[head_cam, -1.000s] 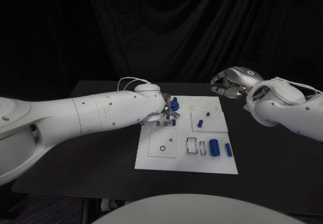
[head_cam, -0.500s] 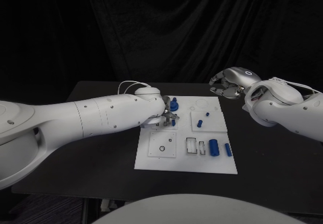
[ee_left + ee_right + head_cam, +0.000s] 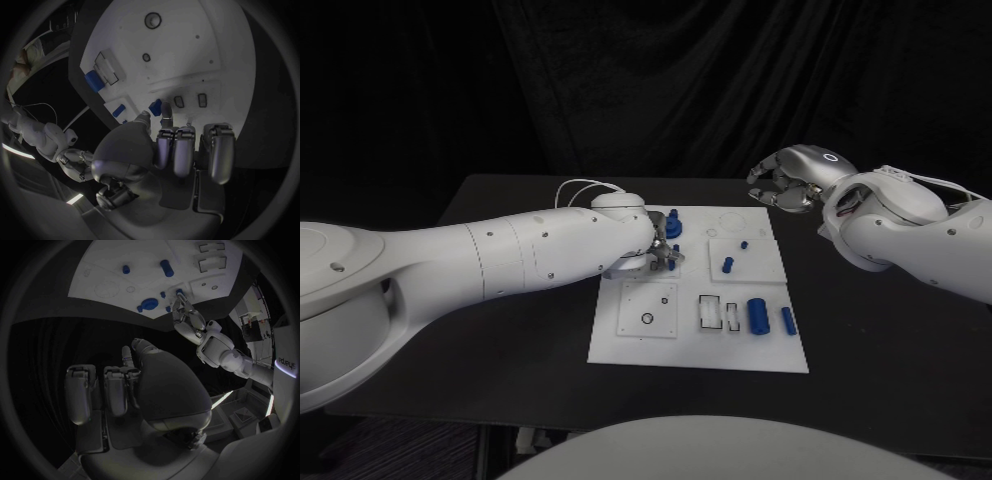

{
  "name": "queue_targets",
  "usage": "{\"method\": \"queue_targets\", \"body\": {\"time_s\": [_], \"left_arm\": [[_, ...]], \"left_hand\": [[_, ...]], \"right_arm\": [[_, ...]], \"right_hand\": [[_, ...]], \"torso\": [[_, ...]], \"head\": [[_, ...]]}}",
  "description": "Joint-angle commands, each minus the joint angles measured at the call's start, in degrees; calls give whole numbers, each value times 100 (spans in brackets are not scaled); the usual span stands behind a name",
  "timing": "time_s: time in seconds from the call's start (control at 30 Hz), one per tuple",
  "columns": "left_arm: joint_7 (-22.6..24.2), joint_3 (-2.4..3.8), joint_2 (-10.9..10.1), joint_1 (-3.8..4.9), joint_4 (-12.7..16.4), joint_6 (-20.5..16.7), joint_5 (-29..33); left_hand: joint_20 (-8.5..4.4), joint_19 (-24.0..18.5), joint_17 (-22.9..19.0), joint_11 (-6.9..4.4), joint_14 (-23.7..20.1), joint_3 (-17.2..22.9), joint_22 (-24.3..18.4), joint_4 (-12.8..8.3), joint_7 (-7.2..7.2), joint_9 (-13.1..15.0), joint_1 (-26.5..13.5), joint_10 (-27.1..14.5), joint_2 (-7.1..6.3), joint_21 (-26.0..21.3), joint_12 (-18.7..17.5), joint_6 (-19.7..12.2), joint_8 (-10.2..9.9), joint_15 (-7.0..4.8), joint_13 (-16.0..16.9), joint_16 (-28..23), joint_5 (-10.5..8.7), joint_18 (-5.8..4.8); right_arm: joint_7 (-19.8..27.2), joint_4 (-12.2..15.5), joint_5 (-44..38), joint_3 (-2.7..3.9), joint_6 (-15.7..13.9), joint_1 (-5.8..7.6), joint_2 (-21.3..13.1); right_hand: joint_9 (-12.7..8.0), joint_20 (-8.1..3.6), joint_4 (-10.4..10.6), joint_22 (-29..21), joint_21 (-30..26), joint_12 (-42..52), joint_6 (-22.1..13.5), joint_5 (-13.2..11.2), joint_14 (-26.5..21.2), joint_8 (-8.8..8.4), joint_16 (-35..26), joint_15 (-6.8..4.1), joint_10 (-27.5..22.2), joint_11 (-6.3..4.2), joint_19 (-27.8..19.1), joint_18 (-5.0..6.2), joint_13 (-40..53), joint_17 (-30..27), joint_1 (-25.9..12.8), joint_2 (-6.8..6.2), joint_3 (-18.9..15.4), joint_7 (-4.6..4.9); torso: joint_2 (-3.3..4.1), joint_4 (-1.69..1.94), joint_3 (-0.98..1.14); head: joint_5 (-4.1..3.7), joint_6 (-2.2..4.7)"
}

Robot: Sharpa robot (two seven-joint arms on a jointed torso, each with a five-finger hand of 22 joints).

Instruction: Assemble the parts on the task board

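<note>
The white task board [image 3: 697, 345] lies mid-table. My left hand [image 3: 652, 254] is low over its far left part, beside two small slots [image 3: 179, 101]. Thumb and a fingertip are near a small blue part [image 3: 155, 106] [image 3: 675, 252], while the other fingers [image 3: 185, 150] are curled. A round blue part [image 3: 674, 225] stands just beyond the hand. My right hand [image 3: 788, 186] hovers past the board's far right corner with its fingers [image 3: 115, 390] curled in on nothing. From the right wrist view I see the left hand [image 3: 187, 320] at the board [image 3: 106, 270].
A large blue cylinder [image 3: 759, 314] and a slimmer one [image 3: 790, 321] lie at the board's near right, next to rectangular slots [image 3: 711, 312]. Two small blue pegs [image 3: 728, 265] [image 3: 744, 244] stand on the right middle plate. A ring hole [image 3: 648, 319] marks the near left plate.
My left hand has slid a little toward the near side and now partly hides the small slots. The right hand has stayed put.
</note>
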Motion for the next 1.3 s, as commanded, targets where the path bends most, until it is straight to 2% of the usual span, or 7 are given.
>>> {"method": "queue_targets", "body": {"time_s": [0.03,0.13,0.3,0.43,1.03,1.23,1.3], "left_arm": [[123,7,27,-16,-9,14,-2],[118,7,30,-21,-7,6,-2],[130,7,45,-26,-6,-1,-2],[145,7,68,-30,-36,-1,-2],[180,7,136,-55,-160,15,-2],[179,7,144,-63,-189,51,-2],[185,7,144,-68,-191,62,-2]], "left_hand": [[-39,-17,1505,-27,605,12,585,-24,-11,3,44,616,35,-25,15,39,-43,-26,1507,15,38,-17],[-37,-20,1505,-25,605,18,580,-29,-9,5,46,616,37,-29,15,40,-56,-25,1507,15,47,-16],[-38,-18,1505,-24,605,20,583,-28,-8,5,44,616,39,-27,15,40,-61,-24,1507,15,50,-17],[-37,-25,1505,-23,605,25,572,-28,-6,6,40,616,45,-34,15,41,-74,-23,1507,15,59,-14],[-28,-40,1505,-14,605,64,552,-51,2,24,38,616,55,-53,15,57,-160,-15,1507,15,153,-9],[-24,-45,1505,-13,605,120,545,-103,0,55,61,616,52,-66,15,80,-239,-12,1507,15,283,-6],[-24,-44,1505,-15,605,188,545,-169,-3,87,103,616,39,-74,15,90,-311,-13,1507,15,439,-5]], "right_arm": [[-109,2,-18,4,55,-14,-11],[-113,6,-18,4,70,-14,-11],[-118,12,-18,4,90,-14,-8],[-126,14,-18,4,117,-14,0],[-160,30,-18,5,182,-13,-8],[-165,27,-18,5,200,-13,-8],[-166,25,-18,5,205,-13,-6]], "right_hand": [[-7,35,6,1436,-38,15,14,34,610,-30,17,37,597,32,464,-37,1508,1510,16,-38,30,15],[-7,35,6,1436,-38,15,14,34,610,-30,17,37,597,32,464,-37,1508,1510,16,-38,30,15],[-8,36,6,1433,-45,15,15,35,610,-31,17,38,597,33,457,-35,1508,1510,16,-38,32,16],[-10,36,6,1430,-53,15,17,36,610,-31,17,39,597,34,451,-32,1508,1510,16,-37,34,17],[-18,40,1,1419,-79,15,26,42,610,-32,17,43,597,38,429,-24,1508,1510,25,-33,54,21],[-21,42,-1,1415,-89,15,33,44,610,-31,17,44,597,39,421,-21,1508,1510,26,-37,60,21],[-21,42,-1,1415,-89,15,33,44,610,-31,17,44,597,39,421,-21,1508,1510,26,-37,60,21]], "torso": [[-3,-1,2],[-1,9,1],[0,-6,2],[1,5,1],[-4,3,5],[-8,-2,7],[-7,-1,7]], "head": [[6,-1],[9,-1],[35,-1],[33,-1],[37,-1],[45,-1],[50,-1]]}}
